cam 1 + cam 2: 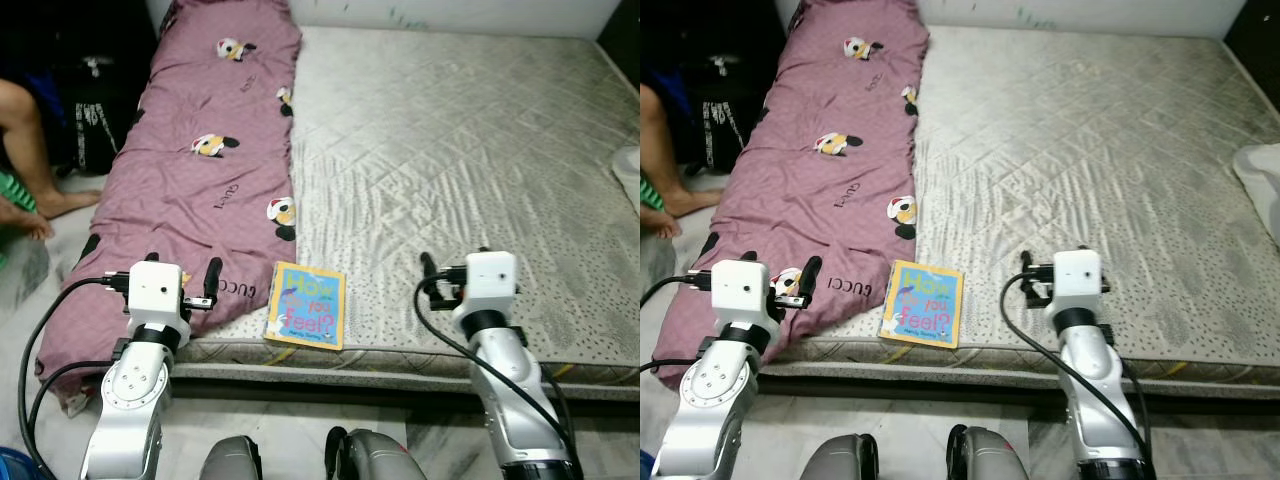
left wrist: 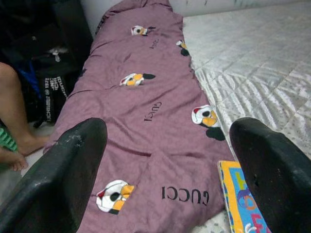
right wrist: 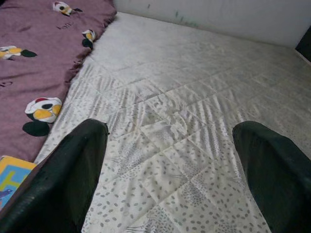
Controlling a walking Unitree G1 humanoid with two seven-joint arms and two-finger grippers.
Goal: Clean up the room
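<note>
Both grippers' jaws wide, left gripper (image 2: pixel 165 179) over blanket (image 1: pixel 200 170), book (image 1: pixel 306 305) at mattress (image 1: pixel 460 150) edge

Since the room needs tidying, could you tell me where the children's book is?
The book lies flat at the mattress's near edge, beside the purple blanket, between the two grippers and nearer the left gripper.

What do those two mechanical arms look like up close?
Both are silver, jointed metal, each topped by a white boxy block with black cables looping down. The left pincer and right pincer each have two long black fingers with scuffed tips.
</note>
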